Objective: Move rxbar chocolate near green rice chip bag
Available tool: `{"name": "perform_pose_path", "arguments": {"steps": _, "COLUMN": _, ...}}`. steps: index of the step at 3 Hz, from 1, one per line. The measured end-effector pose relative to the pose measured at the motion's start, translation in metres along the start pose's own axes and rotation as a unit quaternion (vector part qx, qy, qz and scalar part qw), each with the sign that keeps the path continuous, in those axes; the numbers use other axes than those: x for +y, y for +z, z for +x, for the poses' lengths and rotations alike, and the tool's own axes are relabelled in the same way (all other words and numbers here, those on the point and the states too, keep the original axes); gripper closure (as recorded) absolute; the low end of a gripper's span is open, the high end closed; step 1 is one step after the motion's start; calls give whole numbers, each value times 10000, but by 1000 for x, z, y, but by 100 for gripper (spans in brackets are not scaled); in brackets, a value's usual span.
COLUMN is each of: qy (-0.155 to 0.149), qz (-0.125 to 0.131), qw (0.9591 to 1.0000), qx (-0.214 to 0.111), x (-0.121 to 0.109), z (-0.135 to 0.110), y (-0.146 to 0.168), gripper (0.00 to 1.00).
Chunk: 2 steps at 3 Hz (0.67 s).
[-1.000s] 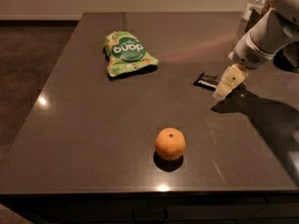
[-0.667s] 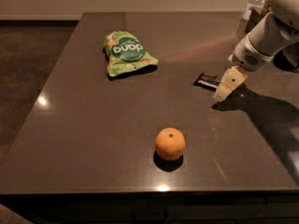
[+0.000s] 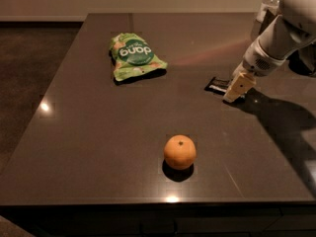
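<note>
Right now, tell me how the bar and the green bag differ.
Size: the bag is far larger than the bar.
Colour: the bag is bright green with a dark round logo, while the bar is black.
Shape: the bag is crinkled and puffy, and the bar is flat.
Place: the claw is at the bar's edge, while the bag lies well away from it.
Both lie on the table.

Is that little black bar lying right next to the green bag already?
No, the rxbar chocolate lies well right of the green rice chip bag, with the gripper at its right end.
</note>
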State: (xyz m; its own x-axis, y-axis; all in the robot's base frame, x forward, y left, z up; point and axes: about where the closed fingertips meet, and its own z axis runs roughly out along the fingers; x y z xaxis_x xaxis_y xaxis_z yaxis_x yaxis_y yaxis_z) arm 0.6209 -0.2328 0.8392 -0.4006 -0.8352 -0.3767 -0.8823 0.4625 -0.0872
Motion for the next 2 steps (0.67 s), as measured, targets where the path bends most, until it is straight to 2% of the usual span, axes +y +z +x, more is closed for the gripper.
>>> {"name": "perform_pose_path", "arguments": {"steps": 1, "qy": -30, "qz": -73, "qw": 10000, "qx": 23, "x": 2, "z": -5, "y": 1, "gripper": 67}}
{"name": "perform_pose_path", "arguments": {"steps": 2, "qy": -103, "qz": -205, "qw": 9997, "qx": 39, "x": 7, "z": -16, "y": 4, "gripper": 90}}
